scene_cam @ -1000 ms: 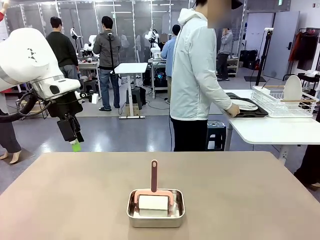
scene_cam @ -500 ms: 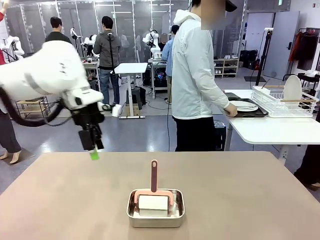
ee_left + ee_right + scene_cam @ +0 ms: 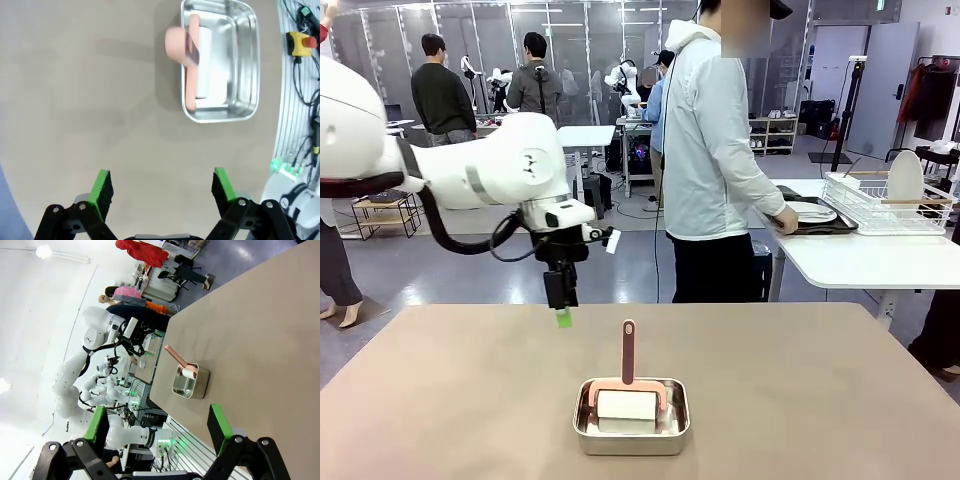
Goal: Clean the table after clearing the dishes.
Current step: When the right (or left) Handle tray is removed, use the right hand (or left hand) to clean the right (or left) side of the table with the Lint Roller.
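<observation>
Table (image 3: pixel 800 390) under left pincer (image 3: pixel 563 316), jaws wide, apart.

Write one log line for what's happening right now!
left tool: open, above table | roller: in steel pan | right tool: open | dishes: on white table

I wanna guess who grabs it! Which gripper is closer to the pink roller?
Left. The left gripper hovers open just left of the roller; the right gripper is much farther away.

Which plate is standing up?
The plate in the wire rack at far right stands on its edge; the plate on the dark tray by the person's hand lies flat.
</observation>
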